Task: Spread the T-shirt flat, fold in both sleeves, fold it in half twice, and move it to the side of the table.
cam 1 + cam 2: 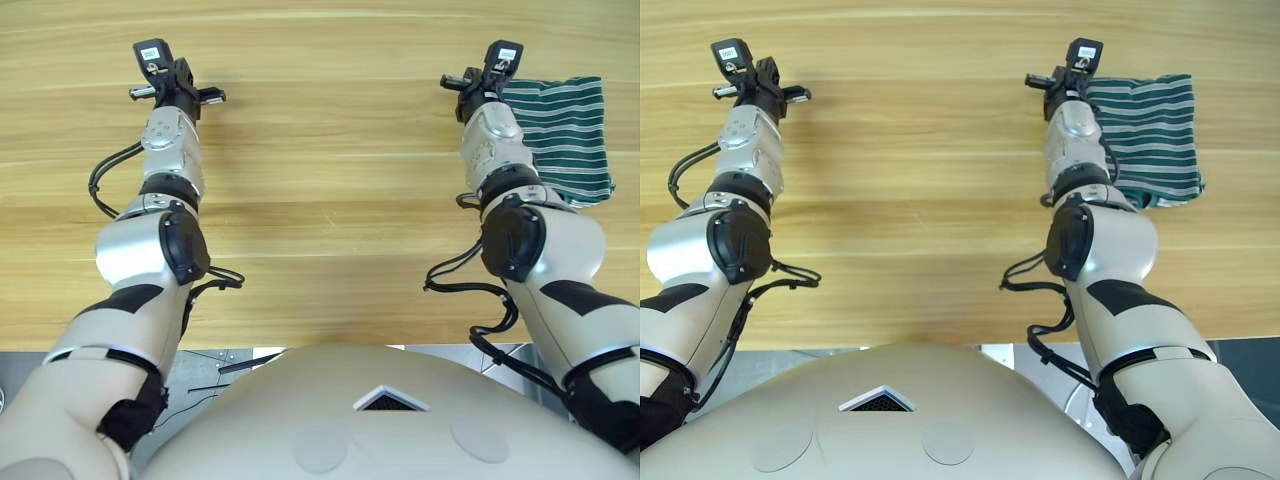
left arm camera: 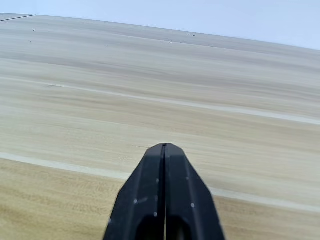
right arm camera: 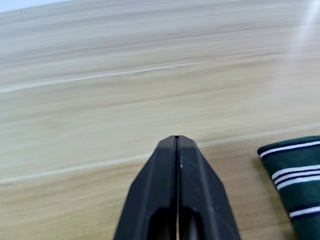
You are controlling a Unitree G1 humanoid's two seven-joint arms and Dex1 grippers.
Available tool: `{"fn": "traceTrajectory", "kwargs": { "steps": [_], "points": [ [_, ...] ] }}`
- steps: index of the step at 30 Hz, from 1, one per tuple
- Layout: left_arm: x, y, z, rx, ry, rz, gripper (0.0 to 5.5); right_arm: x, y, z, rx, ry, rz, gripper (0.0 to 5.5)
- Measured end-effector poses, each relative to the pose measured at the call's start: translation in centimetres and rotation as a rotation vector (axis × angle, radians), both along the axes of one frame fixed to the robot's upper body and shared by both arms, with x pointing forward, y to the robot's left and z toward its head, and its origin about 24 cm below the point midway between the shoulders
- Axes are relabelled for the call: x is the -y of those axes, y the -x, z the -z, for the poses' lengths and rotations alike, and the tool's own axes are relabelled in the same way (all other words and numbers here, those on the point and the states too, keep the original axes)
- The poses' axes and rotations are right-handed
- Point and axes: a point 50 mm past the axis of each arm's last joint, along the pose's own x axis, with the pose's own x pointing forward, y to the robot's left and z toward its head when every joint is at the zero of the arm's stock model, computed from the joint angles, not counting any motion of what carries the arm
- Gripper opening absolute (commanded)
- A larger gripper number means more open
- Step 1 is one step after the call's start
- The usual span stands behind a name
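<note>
Both arms stretch straight forward over the wooden table [image 1: 330, 150], well apart. The left gripper [image 2: 164, 147] and right gripper [image 3: 176, 139] have their fingers pressed together, holding nothing. The T-shirt [image 1: 565, 135] — green, white-striped, folded into a compact rectangle — lies just beside the right gripper, on the table's right side.

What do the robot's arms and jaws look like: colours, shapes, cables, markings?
The left arm and right arm have rounded silver-grey and cream shells with black joints. Loose black cables loop beside each elbow. Each black wrist head carries a small white tag. The jaws are black, tapering to a blunt tip.
</note>
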Motion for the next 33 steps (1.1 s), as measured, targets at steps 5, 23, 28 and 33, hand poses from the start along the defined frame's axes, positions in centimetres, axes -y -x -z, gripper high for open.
{"fn": "traceTrajectory", "kwargs": {
  "steps": [5,23,28,33],
  "points": [
    [0.0,0.0,0.0,0.0,0.0,0.0,0.0,0.0,0.0,0.0,0.0,0.001,0.0,0.01],
    [0.03,0.0,0.01,0.0,0.001,0.001,0.0,0.05,-0.01,-0.02,-0.002,0.016,0.0,0.01],
    [0.03,0.0,0.01,0.0,0.001,0.001,0.0,0.05,-0.01,-0.02,-0.002,0.018,0.0,0.01],
    [0.04,0.02,0.09,-0.008,0.003,0.001,0.0,0.05,-0.01,-0.03,-0.002,0.019,0.0,0.01]
  ]
}}
